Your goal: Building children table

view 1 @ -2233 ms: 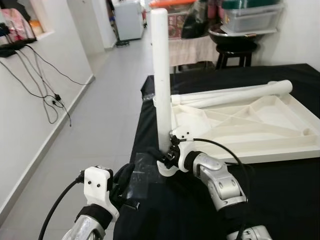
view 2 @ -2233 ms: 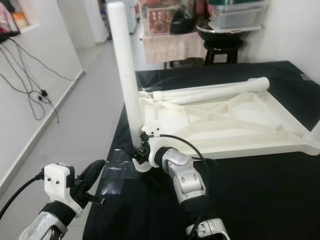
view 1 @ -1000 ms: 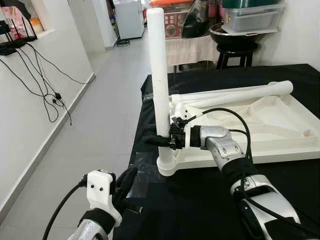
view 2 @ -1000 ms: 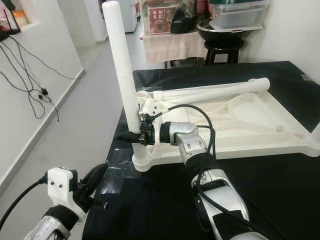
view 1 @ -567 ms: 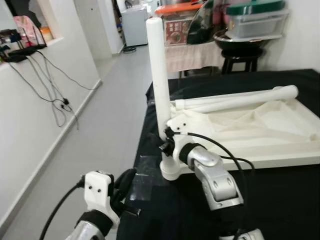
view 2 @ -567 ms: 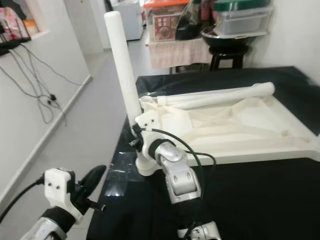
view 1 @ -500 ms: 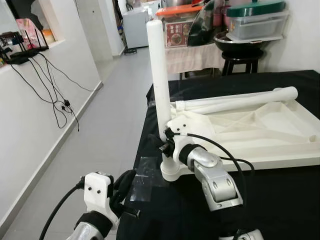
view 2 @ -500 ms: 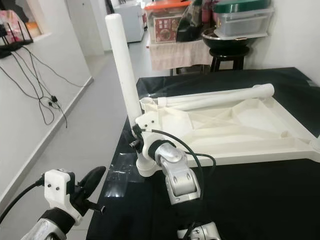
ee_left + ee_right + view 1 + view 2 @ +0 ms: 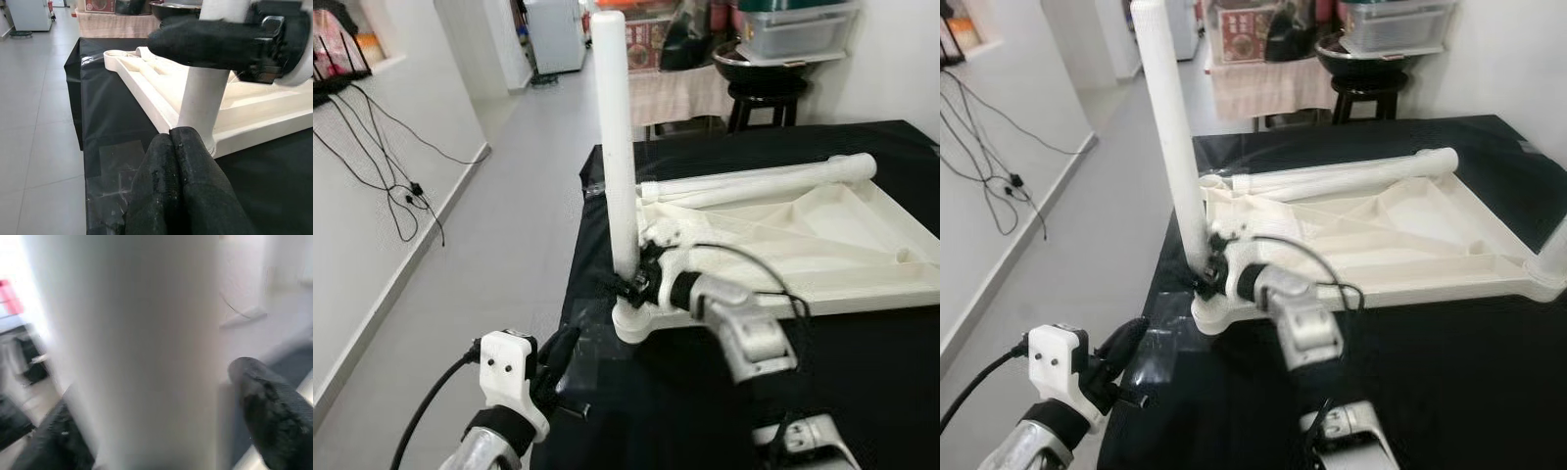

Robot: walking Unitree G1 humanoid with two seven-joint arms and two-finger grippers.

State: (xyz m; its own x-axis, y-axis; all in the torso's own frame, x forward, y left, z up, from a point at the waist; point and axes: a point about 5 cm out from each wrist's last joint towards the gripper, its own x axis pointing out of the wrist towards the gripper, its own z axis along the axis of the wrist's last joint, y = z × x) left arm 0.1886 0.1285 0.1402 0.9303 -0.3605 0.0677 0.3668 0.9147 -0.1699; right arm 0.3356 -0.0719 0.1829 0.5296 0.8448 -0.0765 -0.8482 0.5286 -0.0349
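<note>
A white child's table (image 9: 822,245) lies upside down on a black-covered table (image 9: 862,392). One white leg (image 9: 612,147) stands upright in the socket (image 9: 631,323) at its near-left corner. My right gripper (image 9: 628,284) is open around this leg just above the socket; in the right wrist view the leg (image 9: 142,347) sits between both fingers (image 9: 266,401). Two loose legs (image 9: 764,181) lie along the far edge of the upturned table. My left gripper (image 9: 171,139) is shut and empty, held raised just short of the socket near the covered table's left edge.
The covered table's left edge (image 9: 573,294) drops to a grey tiled floor (image 9: 499,245). A patch of clear tape (image 9: 592,352) sits on the cloth near the socket. A stool (image 9: 769,98) and stacked containers stand behind. Cables (image 9: 401,186) hang on the left wall.
My right wrist has turned and the gripper now sits higher on the upright leg, close to the socket. The left gripper has stayed in place. The camera has shifted slightly.
</note>
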